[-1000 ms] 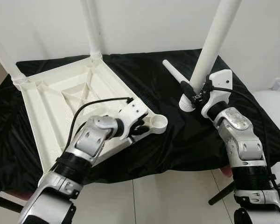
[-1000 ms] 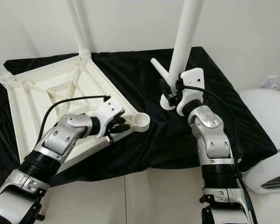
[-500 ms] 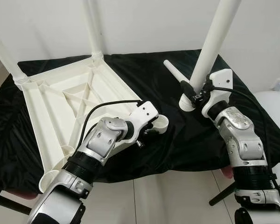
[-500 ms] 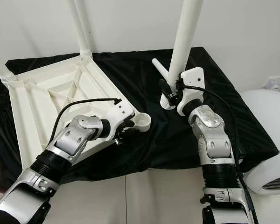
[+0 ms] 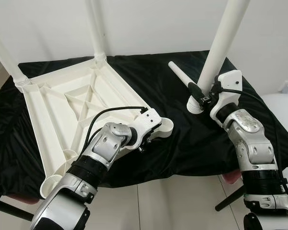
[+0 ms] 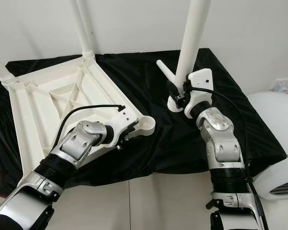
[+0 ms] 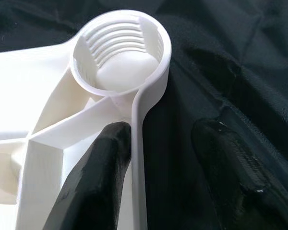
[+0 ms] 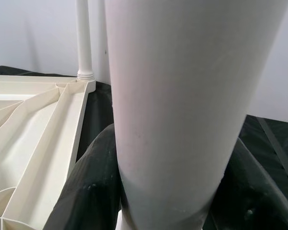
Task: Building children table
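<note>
Left eye view, tabletop: an upturned white plastic children's tabletop (image 5: 62,103) lies ribbed side up on a counter (image 5: 182,143) draped in black cloth; two white legs (image 5: 97,28) stand screwed into its far corners.
Left eye view, socket: the near corner ends in a round empty leg socket (image 5: 164,125), resting on the cloth.
Left eye view, left end effector: the left end effector (image 5: 148,137) sits at the tabletop's edge rail just beside that socket, its silver arm reaching in from below.
Left eye view, right end effector: the right end effector (image 5: 200,94) grips a loose white table leg (image 5: 221,43) near its lower end; the leg stands nearly upright, tilted slightly, its threaded foot well above the cloth, well apart from the socket.
Left eye view, spare part: a slim white tapered rod (image 5: 178,73) lies on the cloth behind the held leg.

Right eye view: same scene; a white rounded object (image 6: 278,139) stands beyond the counter's right end.

Left wrist view: the two black fingers (image 7: 98,182) are parted, one inside the rail against its wall, the other outside over the cloth; they straddle the rail without clamping it. The threaded socket (image 7: 120,57) lies just ahead.

Right wrist view: the white leg (image 8: 182,105) is held tight between both dark fingers (image 8: 93,191); the tabletop (image 8: 33,129) lies beyond.
</note>
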`<state>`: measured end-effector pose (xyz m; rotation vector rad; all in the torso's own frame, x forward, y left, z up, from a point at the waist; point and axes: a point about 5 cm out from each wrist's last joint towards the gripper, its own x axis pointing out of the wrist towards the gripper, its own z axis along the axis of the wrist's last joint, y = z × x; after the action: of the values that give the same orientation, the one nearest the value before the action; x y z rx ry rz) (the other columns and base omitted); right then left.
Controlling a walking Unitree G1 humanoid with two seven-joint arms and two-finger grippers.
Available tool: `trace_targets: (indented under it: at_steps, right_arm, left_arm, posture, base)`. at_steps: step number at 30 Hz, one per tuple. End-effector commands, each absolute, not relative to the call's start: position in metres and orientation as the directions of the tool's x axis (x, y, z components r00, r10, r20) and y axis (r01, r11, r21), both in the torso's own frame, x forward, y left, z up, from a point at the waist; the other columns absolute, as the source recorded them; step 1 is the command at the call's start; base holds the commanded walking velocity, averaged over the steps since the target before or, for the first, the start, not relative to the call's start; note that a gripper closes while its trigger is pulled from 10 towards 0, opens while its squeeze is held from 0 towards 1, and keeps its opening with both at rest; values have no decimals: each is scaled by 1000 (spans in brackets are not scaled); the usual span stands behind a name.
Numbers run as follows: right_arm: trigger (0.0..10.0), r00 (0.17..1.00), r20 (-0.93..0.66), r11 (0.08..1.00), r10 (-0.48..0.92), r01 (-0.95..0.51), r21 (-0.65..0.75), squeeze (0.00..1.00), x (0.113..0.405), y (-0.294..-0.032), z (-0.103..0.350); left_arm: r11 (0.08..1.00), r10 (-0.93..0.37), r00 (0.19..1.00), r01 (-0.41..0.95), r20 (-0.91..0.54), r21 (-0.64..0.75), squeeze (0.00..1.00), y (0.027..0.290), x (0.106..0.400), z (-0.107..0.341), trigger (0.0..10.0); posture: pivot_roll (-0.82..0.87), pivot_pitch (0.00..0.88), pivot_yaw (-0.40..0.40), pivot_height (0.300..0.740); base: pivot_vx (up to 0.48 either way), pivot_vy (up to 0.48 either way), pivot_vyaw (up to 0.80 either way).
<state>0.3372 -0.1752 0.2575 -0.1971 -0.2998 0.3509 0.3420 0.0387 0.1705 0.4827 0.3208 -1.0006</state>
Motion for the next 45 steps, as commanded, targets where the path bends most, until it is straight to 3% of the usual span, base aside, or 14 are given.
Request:
trace_targets:
  at_steps: [1,8,9,10,11,12,26,27,36,45]
  right_arm:
    - [10000,887,282,922,366,-303,-242,0,337,-176,264]
    - [10000,885,285,920,369,-305,-246,0,337,-176,265]
    - [10000,883,283,919,374,-310,-246,0,337,-176,265]
    - [10000,883,283,919,374,-310,-246,0,337,-176,265]
    - [10000,882,282,917,377,-314,-245,0,336,-176,265]
    - [10000,881,279,916,382,-322,-239,0,336,-176,264]
    - [10000,849,248,884,466,-437,-165,0,332,-176,256]
    - [10000,836,233,868,496,-470,-162,0,331,-175,253]
    - [10000,736,182,758,652,-635,-146,0,328,-169,245]
    - [10000,633,143,647,761,-756,-100,0,325,-160,238]
  left_arm:
    - [537,-647,614,788,-453,301,0,44,349,169,10000]
    - [525,-628,601,796,-494,302,0,41,348,156,10000]
    - [528,-630,600,796,-492,296,0,40,348,155,4902]
    - [528,-630,600,796,-492,296,0,40,348,155,4902]
    - [531,-631,601,796,-491,291,0,40,348,154,3333]
    - [531,-634,600,797,-488,290,0,40,348,154,0]
    - [500,-655,579,814,-487,295,0,48,343,155,0]
    - [486,-659,569,821,-492,299,0,51,342,155,10000]
    - [442,-673,551,835,-493,328,0,68,336,160,10000]
    - [423,-688,541,841,-484,339,0,65,332,164,10000]
  posture:
    - [-99,100,54,740]
    - [-106,103,58,740]
    - [-108,102,58,740]
    - [-108,102,58,740]
    - [-108,102,58,740]
    - [-109,101,59,740]
    - [-108,94,58,740]
    - [-105,96,56,740]
    - [-91,104,44,740]
    - [-90,107,36,740]
  base:
    - [0,0,0]
    - [0,0,0]
    - [0,0,0]
    - [0,0,0]
    - [0,0,0]
    - [0,0,0]
    - [0,0,0]
    - [0,0,0]
    - [0,0,0]
    - [0,0,0]
